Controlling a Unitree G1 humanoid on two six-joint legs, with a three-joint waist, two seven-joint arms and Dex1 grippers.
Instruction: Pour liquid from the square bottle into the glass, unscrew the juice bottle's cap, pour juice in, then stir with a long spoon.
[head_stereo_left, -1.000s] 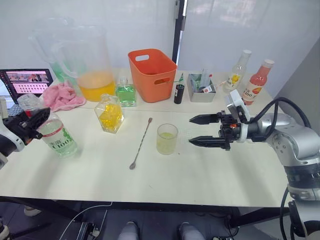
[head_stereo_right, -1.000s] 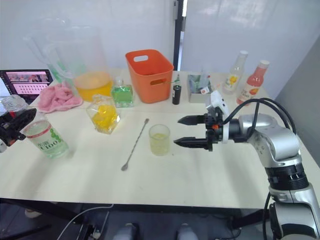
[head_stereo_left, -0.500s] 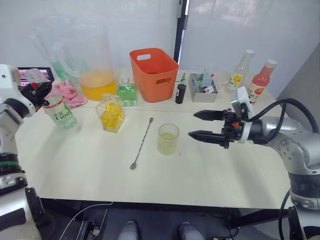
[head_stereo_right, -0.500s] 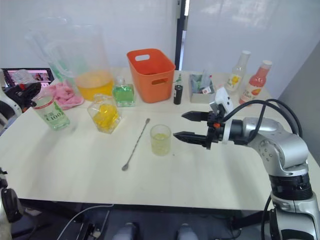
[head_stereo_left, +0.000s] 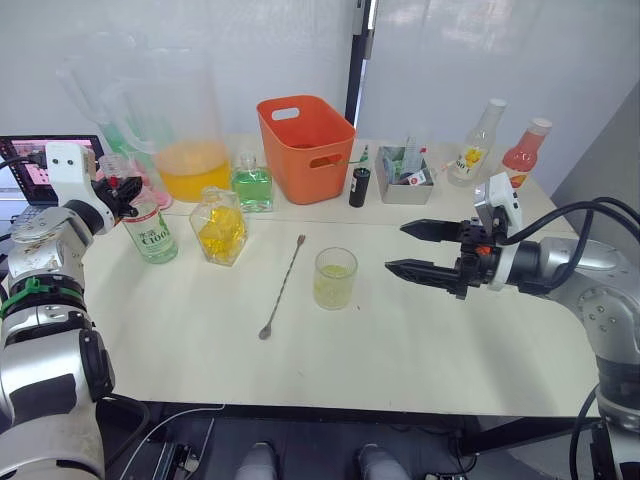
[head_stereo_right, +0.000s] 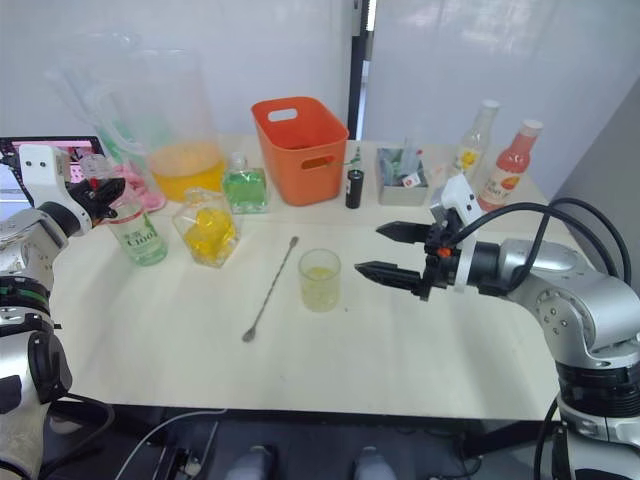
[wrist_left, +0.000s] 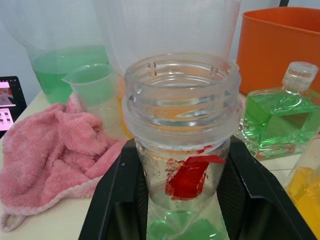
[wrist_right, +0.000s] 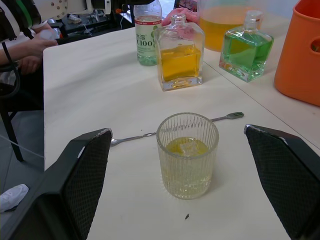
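My left gripper (head_stereo_left: 118, 188) is shut on the neck of the juice bottle (head_stereo_left: 152, 232), which stands upright at the table's left. The neck (wrist_left: 180, 95) is open with no cap on it; the cap is out of view. Just right of it sits the square bottle (head_stereo_left: 220, 226) with yellow liquid. The glass (head_stereo_left: 335, 278) stands mid-table holding a little yellow liquid. The long spoon (head_stereo_left: 283, 287) lies flat between the square bottle and the glass. My right gripper (head_stereo_left: 395, 248) hovers open to the right of the glass, its fingers (wrist_right: 85, 170) pointing at it from a short distance.
Along the back stand a big pitcher (head_stereo_left: 190, 140) of orange liquid, a green bottle (head_stereo_left: 252, 186), an orange bin (head_stereo_left: 305, 145), a small black bottle (head_stereo_left: 358, 187), a grey tray (head_stereo_left: 405, 178), and yellow-labelled (head_stereo_left: 476, 140) and pink (head_stereo_left: 520, 160) bottles. A pink cloth (wrist_left: 55, 160) lies behind the juice bottle.
My left arm has carried the juice bottle from a tilt at the left table edge inward and set it upright beside the square bottle. The right gripper has drifted slightly away from the glass.
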